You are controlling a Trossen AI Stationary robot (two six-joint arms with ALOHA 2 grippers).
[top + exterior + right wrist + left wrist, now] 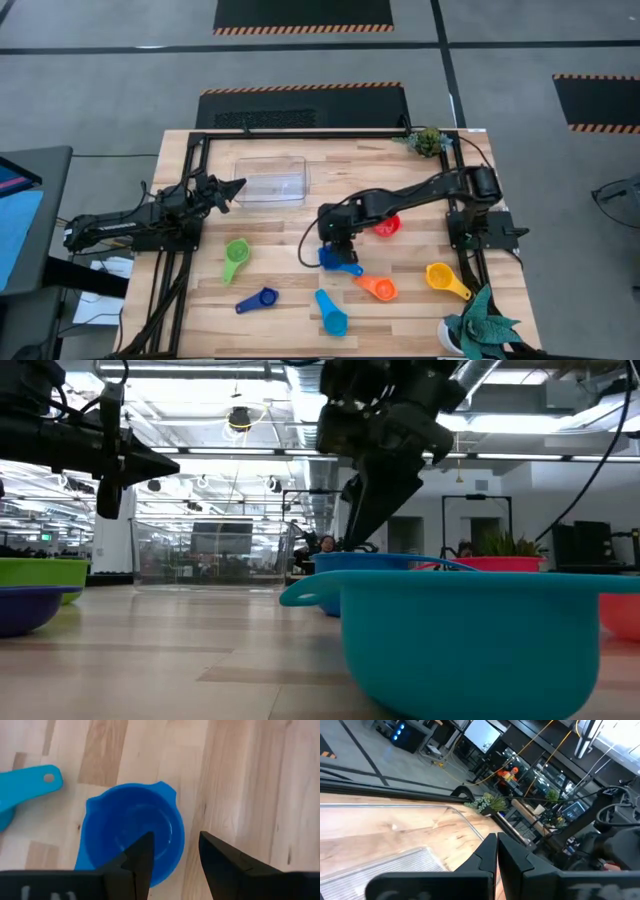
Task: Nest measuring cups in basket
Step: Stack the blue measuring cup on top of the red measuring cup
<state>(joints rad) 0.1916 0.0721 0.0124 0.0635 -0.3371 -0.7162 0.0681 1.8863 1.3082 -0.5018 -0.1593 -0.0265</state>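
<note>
The clear basket (272, 180) rests on the far left part of the table. My left gripper (230, 189) hovers shut at its left wall, holding nothing. My right gripper (336, 243) points down, open, over the blue cup (340, 262). In the right wrist view one finger (144, 848) hovers over the blue cup (125, 827) and the other (212, 850) outside its rim (179, 832). The red cup (387, 226), green cup (236, 258), dark blue cup (258, 300), light blue cup (330, 312), orange cup (378, 288) and yellow cup (445, 280) lie loose on the table.
A small plant (430, 140) stands at the far right corner and a larger one (482, 325) at the near right corner. Bare wood lies between the basket and the cups. The light blue cup's handle (30, 780) lies close beside the blue cup.
</note>
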